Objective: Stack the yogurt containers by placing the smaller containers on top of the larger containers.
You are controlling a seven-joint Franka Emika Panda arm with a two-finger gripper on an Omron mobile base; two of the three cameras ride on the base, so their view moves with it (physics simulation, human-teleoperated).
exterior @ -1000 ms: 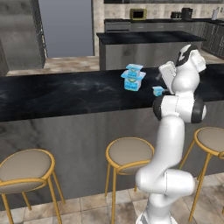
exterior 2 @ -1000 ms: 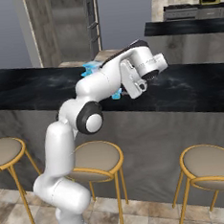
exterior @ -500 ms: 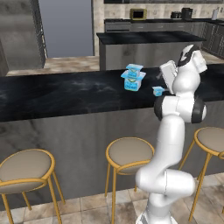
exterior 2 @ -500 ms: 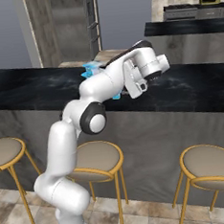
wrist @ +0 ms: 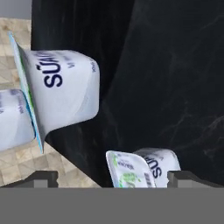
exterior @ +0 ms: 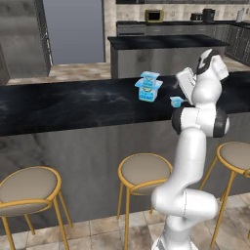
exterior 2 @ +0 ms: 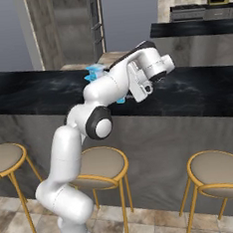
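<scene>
Tan-cushioned bar stools (exterior: 143, 170) stand nearest, tucked against the front of the black marble tabletop (exterior: 73, 105). On that dark slab, the tiny yogurt cup (exterior: 176, 101) sits alone, just left of the robot's upper arm and near the tabletop's front half. In the hand view this tiny cup (wrist: 142, 168) lies low between the two finger tips, which stand wide apart with nothing between them: the end effector (wrist: 113, 178) is fully spread and holds nothing.

A little farther back and to the left, the medium cup (exterior: 149, 78) already rests on the biggest cup (exterior: 147, 91), forming a two-high stack. The hand view shows the same pair from the side, the biggest cup (wrist: 65, 89) with its wide rim against the medium one (wrist: 15, 118).

Judging from this, only the tiny cup is left to place. The risk lies in the approach: it is small and light, so fingers closing off-centre could tip or push it along the slick stone. Later, setting it down carelessly could nudge the medium cup and topple the stack, since each lid offers only a narrow seat.

Beyond, a second dark island (exterior: 161, 41) and a microwave (exterior: 154, 15) close the room.
</scene>
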